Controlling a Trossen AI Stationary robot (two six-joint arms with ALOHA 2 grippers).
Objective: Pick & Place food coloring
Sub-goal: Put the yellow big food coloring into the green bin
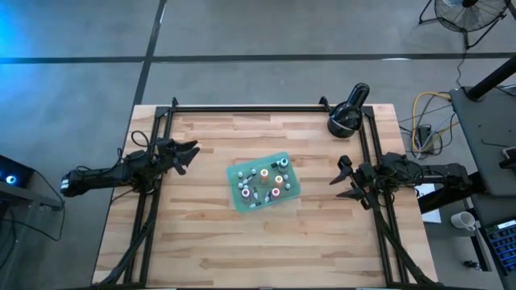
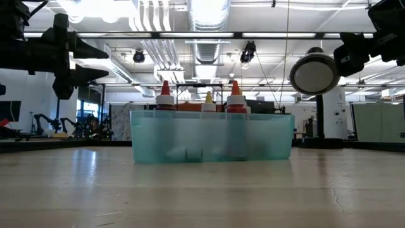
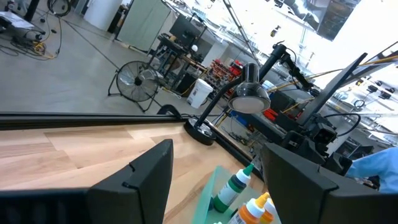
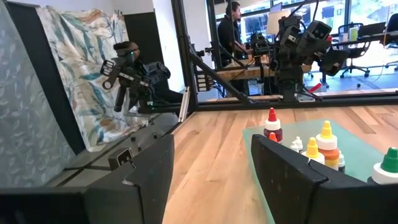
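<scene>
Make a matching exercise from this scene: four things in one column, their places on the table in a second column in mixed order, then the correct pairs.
Things:
1. left claw
2. right claw
3. teal tray
4. black lamp

Places:
A. far right corner of the table
B. middle of the table, holding the food coloring bottles
C. open, at the table's left side
D. open, at the table's right side

Pairs: 1-C, 2-D, 3-B, 4-A
</scene>
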